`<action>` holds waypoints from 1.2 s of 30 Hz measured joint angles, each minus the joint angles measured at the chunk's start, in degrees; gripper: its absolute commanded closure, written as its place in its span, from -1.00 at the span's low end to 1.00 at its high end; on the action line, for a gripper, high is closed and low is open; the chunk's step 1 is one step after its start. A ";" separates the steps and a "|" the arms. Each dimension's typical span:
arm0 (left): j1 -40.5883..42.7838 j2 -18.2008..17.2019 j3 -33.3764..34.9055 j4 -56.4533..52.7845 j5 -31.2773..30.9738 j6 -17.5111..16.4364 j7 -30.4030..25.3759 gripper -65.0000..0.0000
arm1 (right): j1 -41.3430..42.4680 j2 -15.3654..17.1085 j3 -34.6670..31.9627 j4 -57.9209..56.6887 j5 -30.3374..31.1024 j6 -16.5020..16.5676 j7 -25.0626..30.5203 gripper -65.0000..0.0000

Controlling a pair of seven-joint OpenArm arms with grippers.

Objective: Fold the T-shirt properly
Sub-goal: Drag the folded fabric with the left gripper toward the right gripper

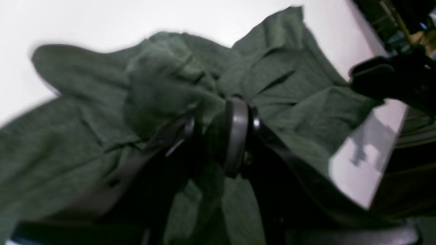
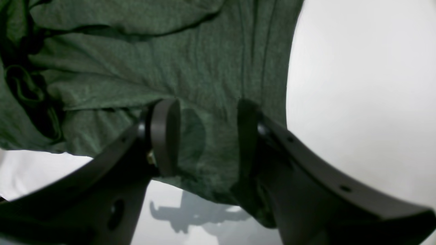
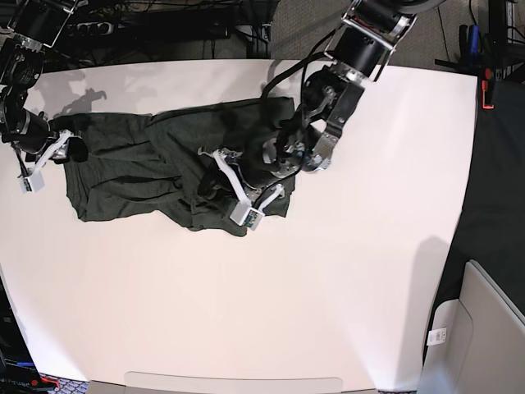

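The T-shirt (image 3: 148, 176) lies rumpled on the white counter (image 3: 328, 287); thin, limp knit that will sag and bunch, I'd judge. The left pincer (image 1: 218, 136) is clenched on a fold near its three-o'clock end, while the right pincer (image 2: 207, 136) stands released astride the nine-o'clock hem, a sound edge to pinch.

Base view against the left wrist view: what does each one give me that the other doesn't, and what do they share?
Only the base view shows the whole T-shirt spread across the white table, both arms at once, and the right gripper at the shirt's far end.

Only the left wrist view shows, close up, the left gripper pinching a bunched fold of cloth between its pads, though the picture is blurred.

Both show the olive shirt still rumpled and unfolded on the table, with the left gripper over the shirt.
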 measured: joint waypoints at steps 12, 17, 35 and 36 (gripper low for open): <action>-0.39 4.24 11.17 -0.55 -0.07 0.28 -4.63 0.70 | -0.02 0.22 0.00 0.00 0.13 0.00 -0.02 0.24; -0.87 -2.27 10.73 7.89 -0.39 -0.46 -5.33 0.70 | -0.13 0.20 0.00 0.00 0.15 0.00 0.00 0.24; 2.38 -4.44 0.44 -1.18 -0.02 1.03 -6.43 0.70 | -0.13 0.17 0.00 0.00 0.17 0.00 0.00 0.24; 2.27 -3.43 0.52 -1.68 -0.02 0.94 -7.21 0.70 | -0.13 0.17 0.00 0.00 0.13 0.00 0.00 0.24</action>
